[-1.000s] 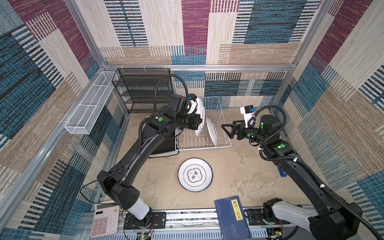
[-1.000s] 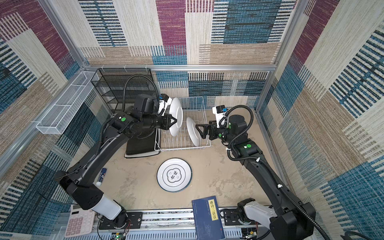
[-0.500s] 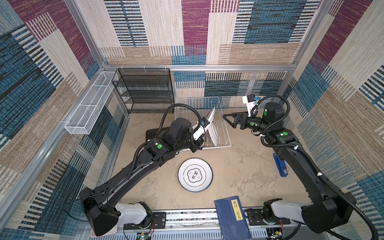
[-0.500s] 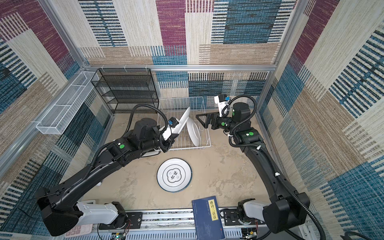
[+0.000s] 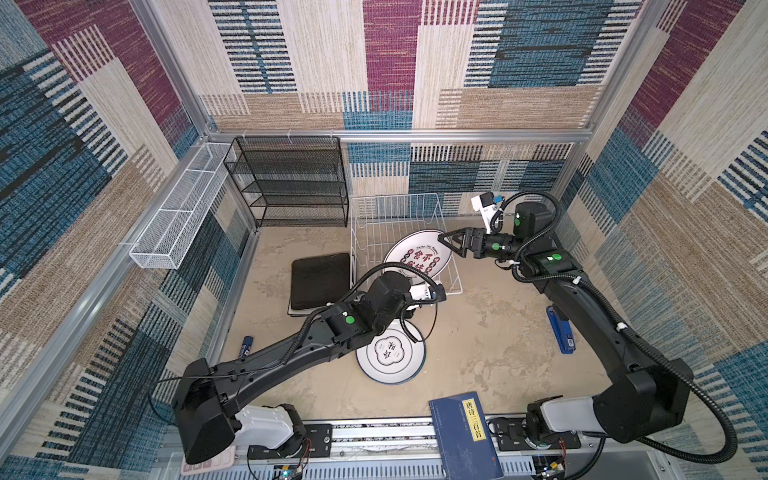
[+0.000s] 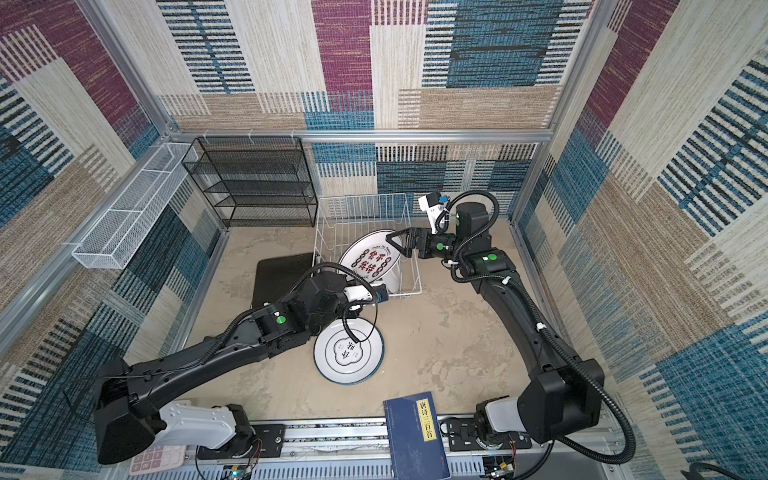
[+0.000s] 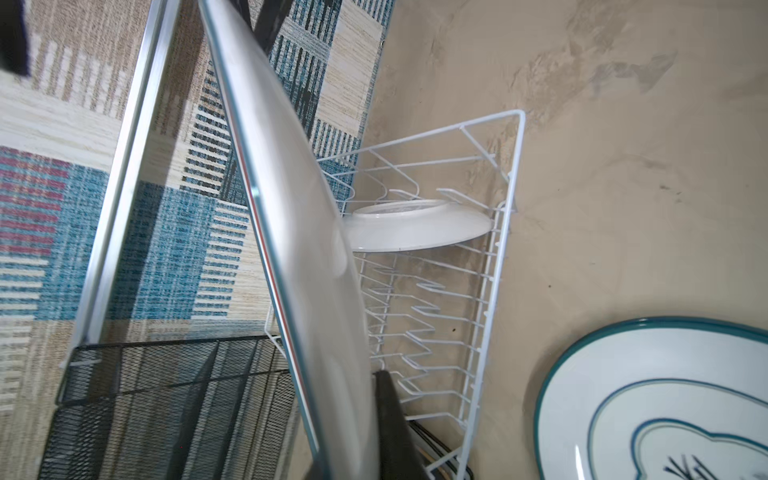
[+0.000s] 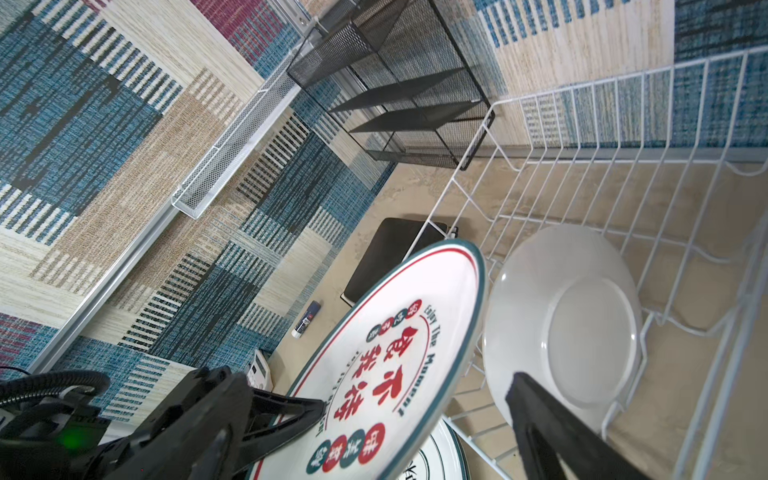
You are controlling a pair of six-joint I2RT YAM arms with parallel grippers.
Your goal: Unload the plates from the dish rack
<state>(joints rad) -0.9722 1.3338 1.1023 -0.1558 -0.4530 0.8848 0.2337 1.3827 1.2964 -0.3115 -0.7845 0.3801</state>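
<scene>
A black mesh shelf (image 5: pixel 286 183) is standing at the far left. A white mesh trough (image 5: pixel 178 216) is hanging on the left wall, and a blue book (image 5: pixel 465 440) is lying at the near edge. The left arm is crossing over 1 teal-rimmed plate (image 5: pixel 395 365) lying flat on the tabletop (image 5: pixel 498 340). 1 black notebook is lying left of the dish rack (image 5: pixel 392 205), and 1 plain white plate (image 8: pixel 561 324) is standing in the rack. The left end effector (image 7: pixel 374 419) is clenching the rim of 1 red-lettered plate (image 5: pixel 417 257), tilted over the rack's near end. The right end effector (image 5: pixel 451 245) is hovering just beside that plate's far right rim, spread wide and empty.
</scene>
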